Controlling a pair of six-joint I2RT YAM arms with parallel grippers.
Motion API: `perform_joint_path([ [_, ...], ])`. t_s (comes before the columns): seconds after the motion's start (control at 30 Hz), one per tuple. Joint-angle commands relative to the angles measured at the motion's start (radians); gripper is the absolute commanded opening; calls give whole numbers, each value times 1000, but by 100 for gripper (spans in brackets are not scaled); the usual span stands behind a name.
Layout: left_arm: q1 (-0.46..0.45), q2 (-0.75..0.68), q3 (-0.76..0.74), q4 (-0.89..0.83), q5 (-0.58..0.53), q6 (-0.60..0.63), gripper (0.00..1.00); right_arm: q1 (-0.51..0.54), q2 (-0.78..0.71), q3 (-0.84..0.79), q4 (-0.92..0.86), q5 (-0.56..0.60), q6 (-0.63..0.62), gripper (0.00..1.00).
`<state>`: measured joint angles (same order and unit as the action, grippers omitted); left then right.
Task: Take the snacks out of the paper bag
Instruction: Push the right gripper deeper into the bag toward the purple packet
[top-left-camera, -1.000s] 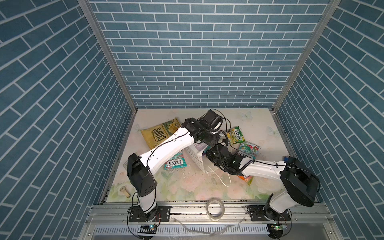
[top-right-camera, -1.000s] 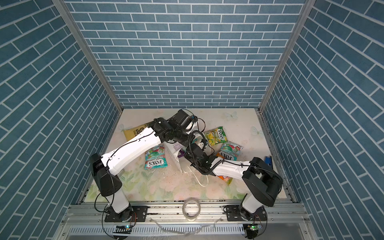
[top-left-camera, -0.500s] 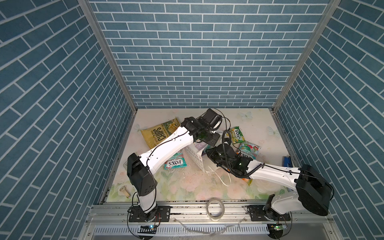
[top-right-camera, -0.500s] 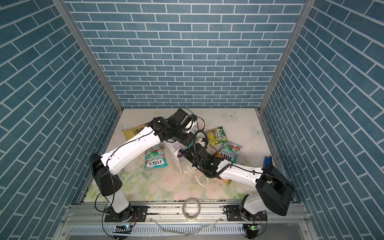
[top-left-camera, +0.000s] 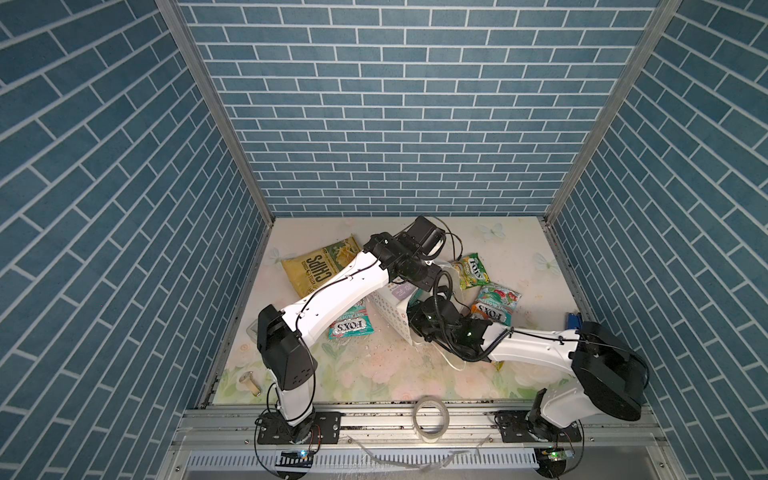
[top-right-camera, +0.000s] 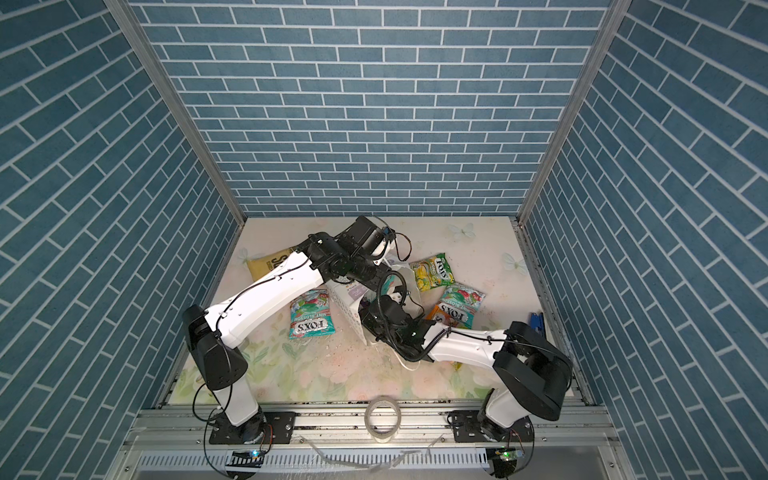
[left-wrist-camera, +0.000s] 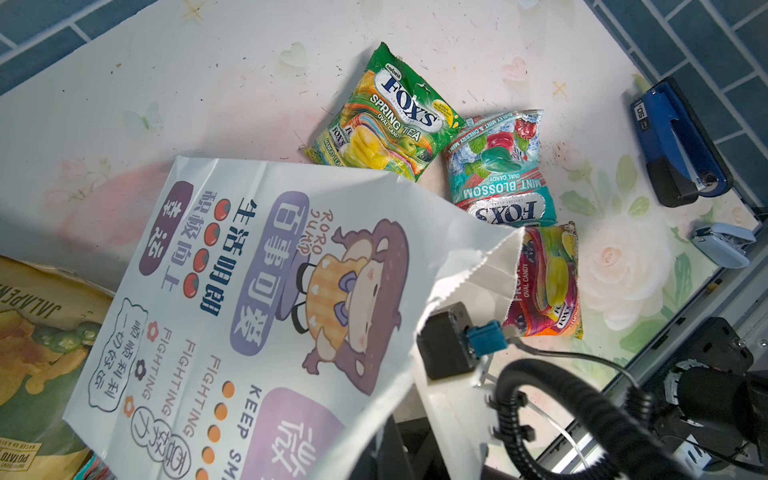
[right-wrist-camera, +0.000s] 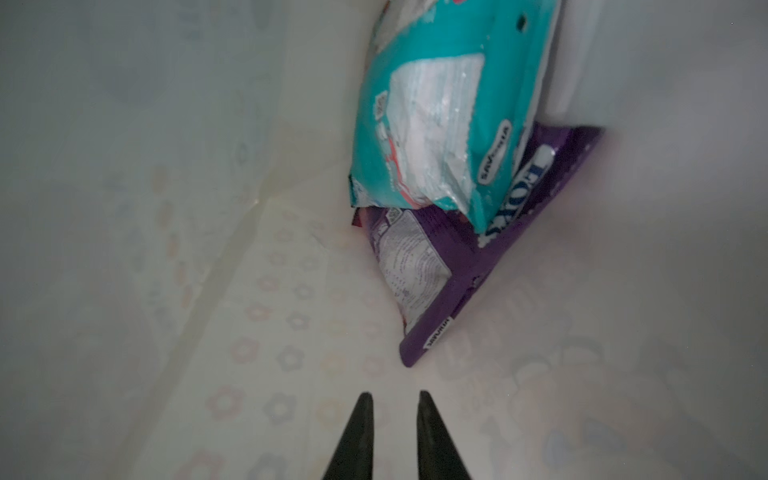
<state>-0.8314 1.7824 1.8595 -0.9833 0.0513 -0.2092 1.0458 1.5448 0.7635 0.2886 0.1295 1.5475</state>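
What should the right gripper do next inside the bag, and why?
Probably advance the right gripper toward the near corner of the purple packet: its jaws stand slightly apart, empty, short of it, and the teal packet lies on top farther inside the paper bag.

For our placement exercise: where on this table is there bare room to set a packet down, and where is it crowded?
Bare: the near strip between left teal packet and tape roll; the far strip behind chips bag. Crowded: beside the paper bag, from green packet to orange packet.
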Motion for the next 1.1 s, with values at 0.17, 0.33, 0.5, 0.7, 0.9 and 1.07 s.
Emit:
perform_joint_path([
  [0.17, 5, -18, -28, 13, 30, 2, 0, -5, 46, -15, 50, 60, 97, 26],
  [0.33, 5, -35, -70, 20, 52, 19, 0, -19, 56, -20, 24, 82, 95, 28],
  [0.5, 5, -34, -73, 8, 56, 24, 0, -36, 93, -8, 32, 69, 95, 30],
  [0.7, 12, -37, -56, 0, 70, 25, 0, -57, 111, -12, 30, 49, 95, 30],
  [0.9, 17, -36, -55, -4, 81, 26, 0, -71, 133, -3, 41, 36, 82, 30],
  [1.07, 18, -25, -43, -8, 93, 26, 0, -74, 160, 4, 68, 27, 82, 31],
])
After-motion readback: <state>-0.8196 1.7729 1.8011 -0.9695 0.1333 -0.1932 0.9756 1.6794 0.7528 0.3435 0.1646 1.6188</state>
